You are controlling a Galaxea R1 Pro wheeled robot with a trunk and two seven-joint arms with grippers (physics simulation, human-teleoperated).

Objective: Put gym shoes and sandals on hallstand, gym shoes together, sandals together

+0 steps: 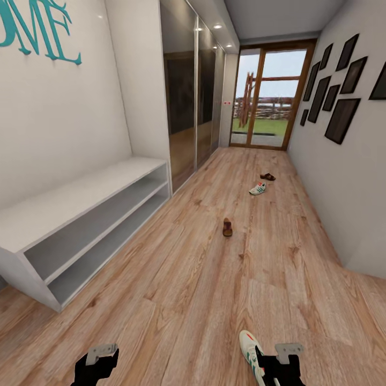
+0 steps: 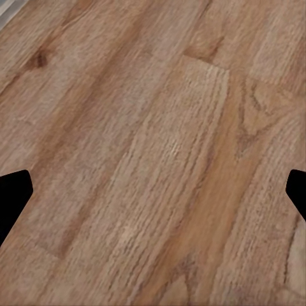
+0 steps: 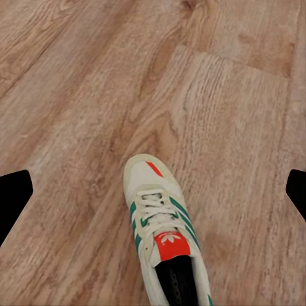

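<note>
We note a plank floor (image 1: pixel 177 300) of light brown wood, grain and knots plain, running the length of a narrow corridor to a glazed door (image 1: pixel 271 96) with a wooden frame. A near sneaker (image 3: pixel 162 233) lies on the floor just beside the right claw (image 1: pixel 279 370): white upper, laces, green side stripes, red-orange toe patch and tongue label, pale sole. A far sneaker (image 1: pixel 258 188) rests well down the corridor, near a dark brown far sandal (image 1: pixel 267 176). A near sandal (image 1: pixel 228 227) (flat, slim, tan insole) lies mid-floor, apart from the rest.

The rack (image 1: pixel 69 203) stands along the left wall: pale grey, matte, a low bench top over two open shelf levels. Above it, teal lettering (image 1: pixel 40 27) on white plaster. Further on, glossy dark mirrored panels (image 1: pixel 185 91); opposite, dark frames (image 1: pixel 335 86) on the right wall.

The left claw (image 1: pixel 96 364) hangs over bare planks, fingers spread wide apart, nothing between them. The right claw likewise stands released, its black fingers (image 3: pixel 14 194) parted above the near sneaker.
</note>
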